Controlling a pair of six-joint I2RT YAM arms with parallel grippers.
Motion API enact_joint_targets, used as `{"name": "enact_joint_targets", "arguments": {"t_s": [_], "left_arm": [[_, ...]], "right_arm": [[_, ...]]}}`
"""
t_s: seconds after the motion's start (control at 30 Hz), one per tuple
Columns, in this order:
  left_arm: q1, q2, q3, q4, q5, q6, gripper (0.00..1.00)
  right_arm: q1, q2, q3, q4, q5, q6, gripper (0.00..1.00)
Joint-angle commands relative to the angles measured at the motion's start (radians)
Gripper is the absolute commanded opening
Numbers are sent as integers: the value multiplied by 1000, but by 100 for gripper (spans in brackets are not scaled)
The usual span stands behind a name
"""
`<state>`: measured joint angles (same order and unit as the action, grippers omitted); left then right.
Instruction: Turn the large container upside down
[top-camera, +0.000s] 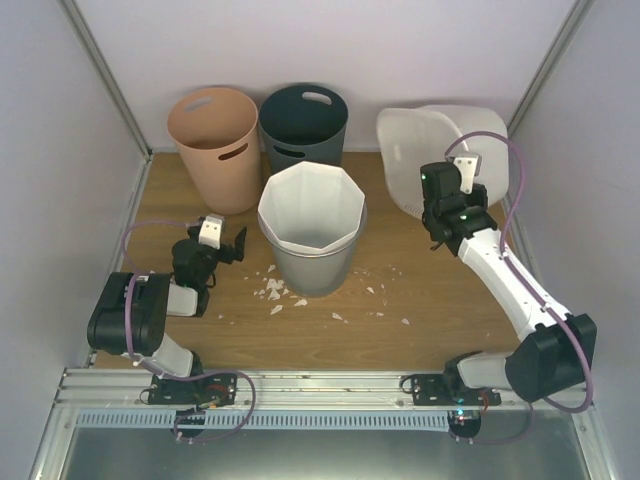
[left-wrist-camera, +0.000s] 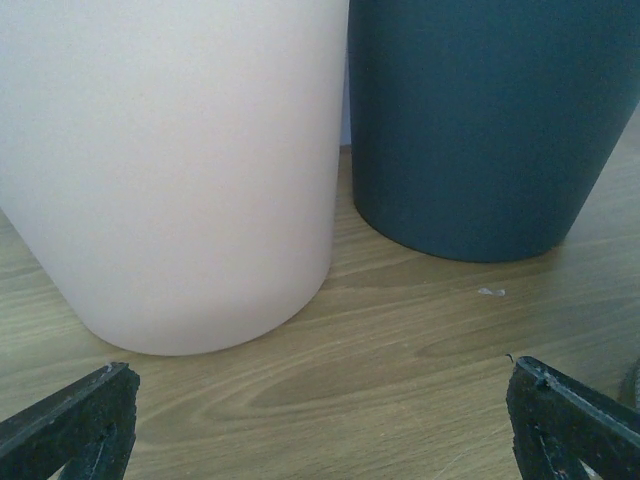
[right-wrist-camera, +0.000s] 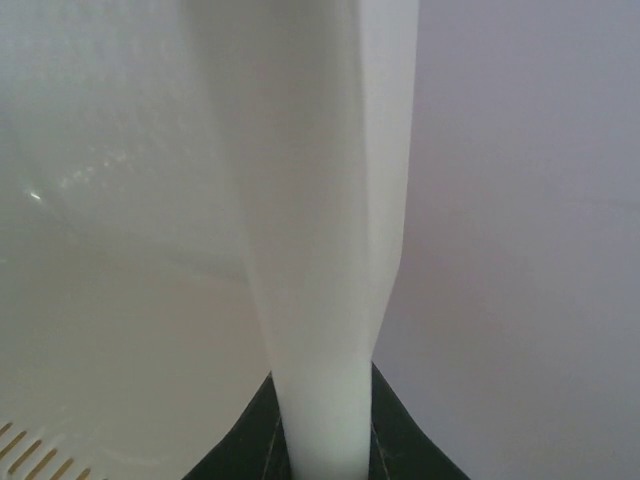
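The large container (top-camera: 440, 135), a wide translucent-white tub, stands tipped up on its side at the back right, with its opening facing left and towards the front. My right gripper (top-camera: 438, 180) is shut on its wall. In the right wrist view the white rim (right-wrist-camera: 330, 250) runs straight up between the dark fingers (right-wrist-camera: 405, 440), and my right gripper (right-wrist-camera: 322, 440) pinches it from both sides. My left gripper (top-camera: 215, 248) stays low at the left, far from the tub. It is open wide (left-wrist-camera: 320, 430) with nothing between its fingers.
A pink bin (top-camera: 215, 140) (left-wrist-camera: 170, 170) and a dark blue-grey bin (top-camera: 303, 125) (left-wrist-camera: 480, 120) stand at the back. A tall white faceted bin (top-camera: 312, 215) stands at the centre. White scraps (top-camera: 272, 290) litter the wood around it. Enclosure walls are close on the right and behind.
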<state>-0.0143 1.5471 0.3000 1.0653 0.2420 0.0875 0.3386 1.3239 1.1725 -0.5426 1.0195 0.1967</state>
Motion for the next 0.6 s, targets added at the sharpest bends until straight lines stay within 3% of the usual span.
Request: {"name": "enact_joint_targets", "arguments": {"t_s": [0.0,0.13,0.23,0.4,0.57], "left_arm": [[-6,-18,16,39,2,14,99],[-6,-18,17,39,3,14,99],[-6,-19,16,39,2,14,99],[-6,-18,16,38,2,14,99],[-6,-18,18,38,3,14,99]], "right_arm": [[-57,-31,57,188,-163,-130,1],[-84,-2,71,126,-224,-151,1],[-83,-2,34,186,-149,-240,1],[-83,-52,-36,445,-8,-485,1],[-83,-42,-81,762,7,-809,1]]}}
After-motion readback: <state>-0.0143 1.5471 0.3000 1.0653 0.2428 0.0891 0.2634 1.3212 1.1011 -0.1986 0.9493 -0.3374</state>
